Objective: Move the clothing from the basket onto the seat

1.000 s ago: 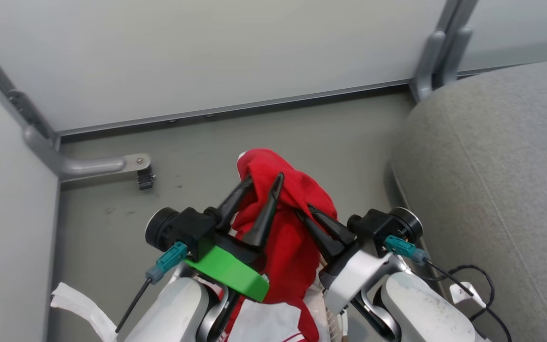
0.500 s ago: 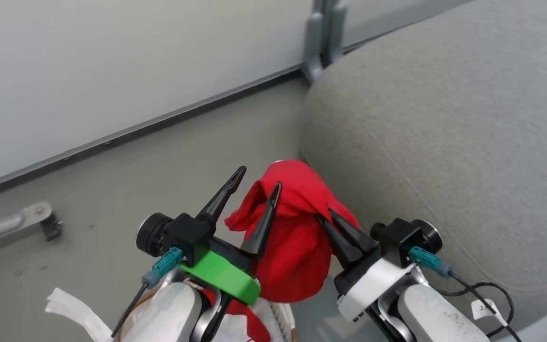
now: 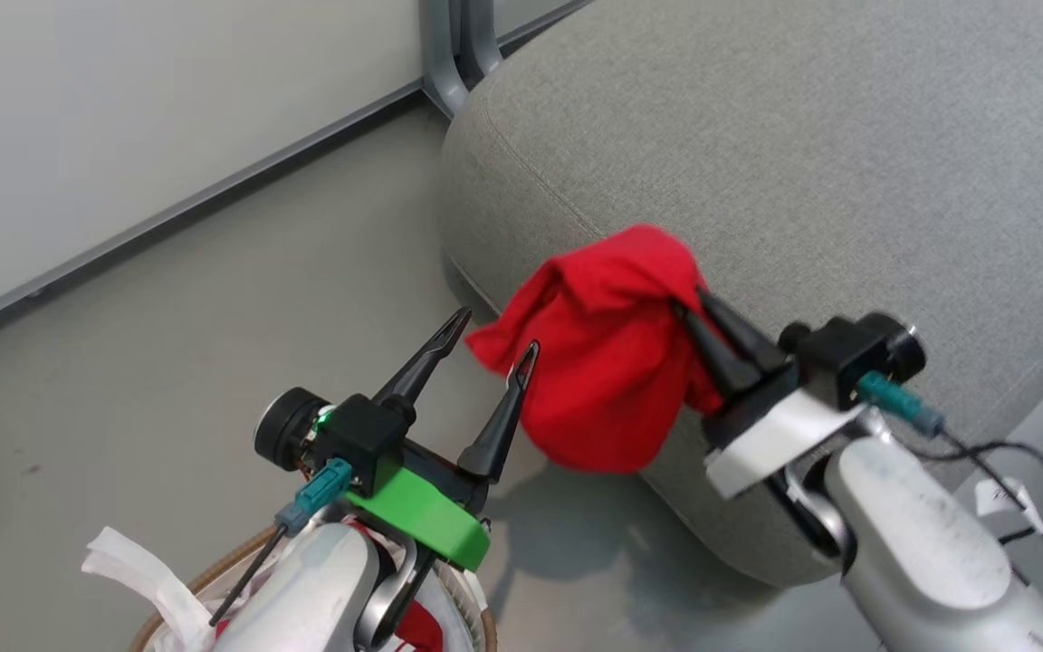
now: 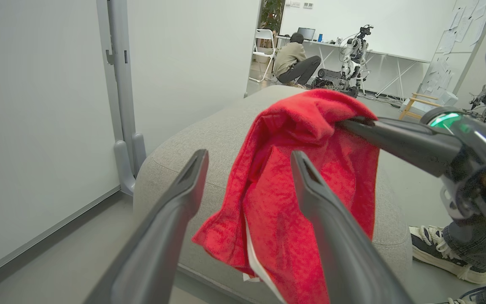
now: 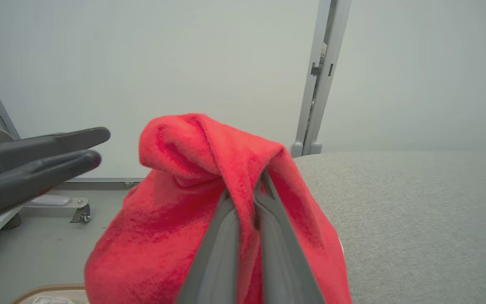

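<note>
Your right gripper (image 3: 692, 303) has its jaws pressed together on a fold of the plain red garment (image 3: 607, 362), pinching it near the top so that the rest hangs down in a loose bundle. The right wrist view shows the cloth draped over and around both finger tips. The garment hangs clear of the floor (image 3: 214, 344), at the rounded front corner of the grey seat (image 3: 802, 163). Its upper part is over the cushion's edge and its lower part is in front of the cushion's side. You cannot tell from these views whether the cloth touches the upholstery.

Your left gripper (image 3: 496, 330) is just beside the garment on its left, jaws spread wide apart and holding nothing. One finger tip is very near the hanging edge of the cloth. In the left wrist view the red fabric shows between and behind the two fingers.

The basket (image 3: 196, 580) sits on the floor at the lower left, mostly hidden under your left forearm, with its brown rim band showing. White cloth shows inside its rim, and the red and white garment (image 3: 417, 631) lies inside it.

A pale wall panel (image 3: 123, 109) and a grey post (image 3: 454, 45) stand behind the seat. In the left wrist view a person's shoe (image 4: 435, 249) is on the floor beside the seat's far end.
</note>
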Robot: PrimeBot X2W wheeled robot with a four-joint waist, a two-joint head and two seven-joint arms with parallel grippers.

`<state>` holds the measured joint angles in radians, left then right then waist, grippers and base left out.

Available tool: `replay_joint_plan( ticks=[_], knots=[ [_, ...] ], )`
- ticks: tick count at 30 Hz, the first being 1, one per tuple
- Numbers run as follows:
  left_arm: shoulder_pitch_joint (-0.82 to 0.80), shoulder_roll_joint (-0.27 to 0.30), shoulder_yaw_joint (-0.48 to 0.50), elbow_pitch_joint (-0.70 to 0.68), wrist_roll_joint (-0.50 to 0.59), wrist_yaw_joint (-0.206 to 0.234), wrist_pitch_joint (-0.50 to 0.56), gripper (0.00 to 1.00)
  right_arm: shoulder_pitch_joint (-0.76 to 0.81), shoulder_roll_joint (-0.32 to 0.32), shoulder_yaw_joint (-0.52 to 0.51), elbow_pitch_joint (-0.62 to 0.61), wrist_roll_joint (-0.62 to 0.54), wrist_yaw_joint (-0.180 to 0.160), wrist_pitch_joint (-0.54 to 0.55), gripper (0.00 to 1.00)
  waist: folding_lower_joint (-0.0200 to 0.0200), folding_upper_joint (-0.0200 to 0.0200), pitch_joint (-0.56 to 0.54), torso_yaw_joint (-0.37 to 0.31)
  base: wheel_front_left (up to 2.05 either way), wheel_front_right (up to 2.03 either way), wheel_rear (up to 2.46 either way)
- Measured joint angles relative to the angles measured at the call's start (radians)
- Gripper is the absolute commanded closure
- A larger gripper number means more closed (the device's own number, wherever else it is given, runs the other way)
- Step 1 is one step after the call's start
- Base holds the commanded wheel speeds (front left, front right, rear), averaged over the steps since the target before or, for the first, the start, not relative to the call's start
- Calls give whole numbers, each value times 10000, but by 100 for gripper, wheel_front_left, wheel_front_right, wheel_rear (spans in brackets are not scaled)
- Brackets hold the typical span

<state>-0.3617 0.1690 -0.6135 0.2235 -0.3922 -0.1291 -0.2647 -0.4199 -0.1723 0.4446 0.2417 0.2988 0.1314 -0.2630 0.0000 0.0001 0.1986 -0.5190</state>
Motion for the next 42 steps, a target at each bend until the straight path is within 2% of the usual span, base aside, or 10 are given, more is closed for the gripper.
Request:
replay_joint_plan(
  ticks=[7, 16, 21, 25, 26, 27, 31, 37, 40, 42],
  knots=[
    [-588, 366, -499, 127, 15, 0, 0, 0, -2313, -1189, -1011, 372, -401, 0, -2, 100, 0, 0, 1004, 60, 0, 0, 0],
    [-1285, 573, -1158, 299, -17, 0, 0, 0, -4197, -2144, -3126, 2364, -1158, 0, 0, 100, 0, 0, 2247, 977, 0, 0, 0],
    [-1530, 683, -1087, 309, -17, 0, 0, 0, -4691, -2414, -4803, 3258, -2040, 0, 0, 100, 1, 0, 2801, 1579, 0, 0, 0],
    [-1609, 711, -1018, 314, -17, 0, 0, 0, -4715, -2278, -6107, 3912, -2871, 0, -2, 100, 1, 0, 3196, 2050, 0, 0, 0],
    [-1609, 711, -991, 322, -17, 0, 0, 0, -4690, -2153, -6366, 4180, -3005, 0, 0, 87, 1, 0, 3277, 2166, 0, 0, 0],
    [-1609, 709, -978, 330, -17, 0, 0, 0, -4641, -2021, -6567, 4368, -3035, 0, 0, 0, 1, 0, 3338, 2258, 0, 0, 0],
    [-1604, 696, -872, 347, 167, 0, 0, 0, -4130, -1453, -7290, 4725, -3110, 0, -2, 0, 1, 0, 3516, 2609, 0, 0, 0],
    [-1398, 593, -316, 405, 383, 0, 2, 0, -2841, -834, -7963, 4324, -3091, 0, -2, 0, 1, 0, 3306, 2774, 0, 0, 0],
    [-1294, 514, 82, 343, 913, 0, 0, 0, -2157, -616, -7881, 3797, -3037, 0, -2, 0, 1, 0, 3046, 2758, 0, 0, 0],
    [-1089, 313, 468, 278, 1072, 0, 0, 0, -1572, -525, -7336, 3258, -3080, 0, -2, 0, 1, 0, 2839, 2756, 0, 0, 0]
  ],
)
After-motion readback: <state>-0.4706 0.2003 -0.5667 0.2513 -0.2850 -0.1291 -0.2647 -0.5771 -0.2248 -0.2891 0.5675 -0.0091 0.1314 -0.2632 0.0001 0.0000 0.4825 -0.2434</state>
